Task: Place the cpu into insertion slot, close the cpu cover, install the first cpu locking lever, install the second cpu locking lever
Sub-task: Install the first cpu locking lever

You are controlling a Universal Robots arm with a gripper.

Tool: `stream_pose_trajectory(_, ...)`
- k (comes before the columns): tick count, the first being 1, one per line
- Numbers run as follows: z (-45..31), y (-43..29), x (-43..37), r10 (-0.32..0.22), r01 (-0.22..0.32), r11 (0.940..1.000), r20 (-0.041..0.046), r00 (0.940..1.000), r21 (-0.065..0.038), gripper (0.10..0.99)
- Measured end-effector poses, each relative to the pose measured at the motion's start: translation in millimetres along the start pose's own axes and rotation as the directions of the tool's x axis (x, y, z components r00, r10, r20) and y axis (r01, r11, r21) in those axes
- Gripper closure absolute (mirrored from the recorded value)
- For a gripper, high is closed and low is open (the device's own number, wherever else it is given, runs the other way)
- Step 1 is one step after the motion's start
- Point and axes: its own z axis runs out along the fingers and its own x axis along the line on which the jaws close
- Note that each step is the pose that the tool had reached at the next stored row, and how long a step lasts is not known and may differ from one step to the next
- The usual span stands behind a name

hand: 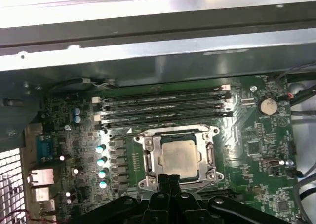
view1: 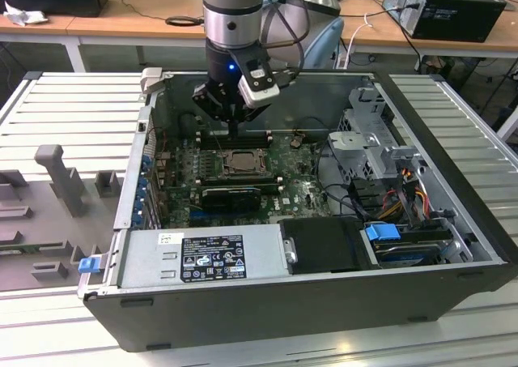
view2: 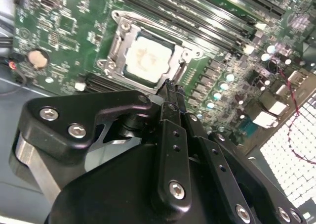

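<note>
Exterior view: gripper [view1: 235,130] is held low over the motherboard [view1: 303,190] inside the open computer case [view1: 453,213], fingers pressed together, nothing gripped.
First wrist view: cpu [hand: 179,157] is seated in the insertion slot [hand: 180,137], framed by the cpu cover [hand: 150,152] lying flat; fingertips [hand: 163,178] are placed just beside the cover's edge.
</note>
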Motion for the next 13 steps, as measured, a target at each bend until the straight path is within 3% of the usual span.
stream_pose_trajectory(5, 1.7, -1.2, 12.0, -0.003, 0.003, 1.0000, -0.0001, 1.0000, -0.001, 0.980)
stream_pose_trajectory(13, 2.7, -2.2, 21.2, -0.004, 0.004, 1.0000, -0.0002, 1.0000, -0.001, 0.980)
